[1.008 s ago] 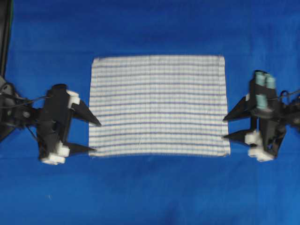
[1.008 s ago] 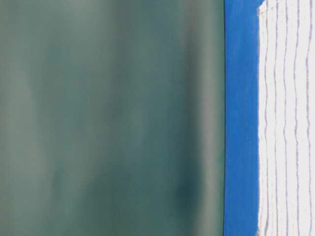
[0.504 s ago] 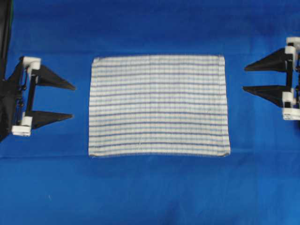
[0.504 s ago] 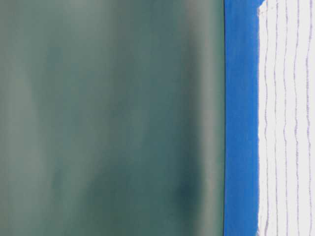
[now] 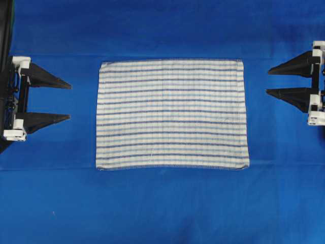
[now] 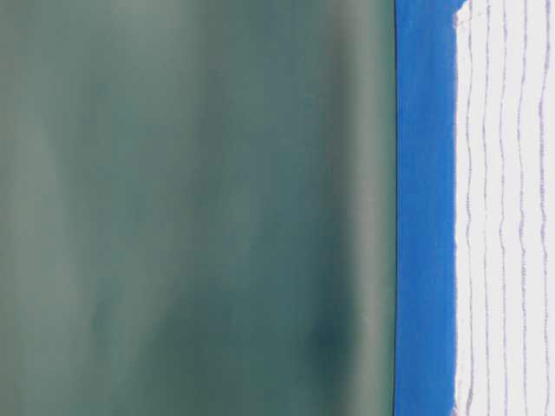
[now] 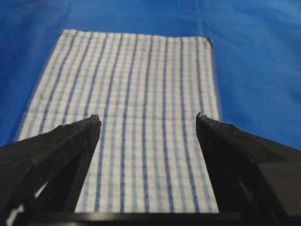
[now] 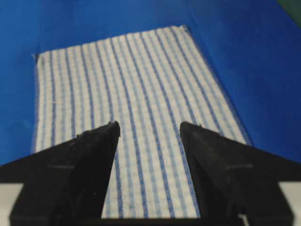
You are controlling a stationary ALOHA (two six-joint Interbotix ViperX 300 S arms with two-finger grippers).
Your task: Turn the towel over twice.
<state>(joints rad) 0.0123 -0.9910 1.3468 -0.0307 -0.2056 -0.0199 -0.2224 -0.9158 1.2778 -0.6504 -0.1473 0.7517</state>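
Observation:
The towel [image 5: 171, 114], white with thin blue stripes and stitched hems, lies flat and spread out in the middle of the blue cloth. Its edge also runs through the table-level view as the towel [image 6: 507, 208]. My left gripper [image 5: 68, 101] hangs at the far left, well apart from the towel's left edge, jaws open and empty. My right gripper [image 5: 267, 81] is at the far right, also apart from the towel, open and empty. Each wrist view looks along the towel [image 7: 141, 94] [image 8: 127, 89] between black fingertips [image 7: 91, 123] [image 8: 190, 129], with the left gripper [image 7: 146, 120] and right gripper [image 8: 149, 127] holding nothing.
A plain blue cloth [image 5: 162, 203] covers the whole table round the towel, with a faint crease along the towel's near hem. A dark post [image 5: 5, 30] stands at the far left edge. A green backdrop [image 6: 191, 208] rises behind the table.
A second ago both grippers stood at the towel's near corners; they have drawn back outward to the far left and right, open and empty. The towel lies as before.

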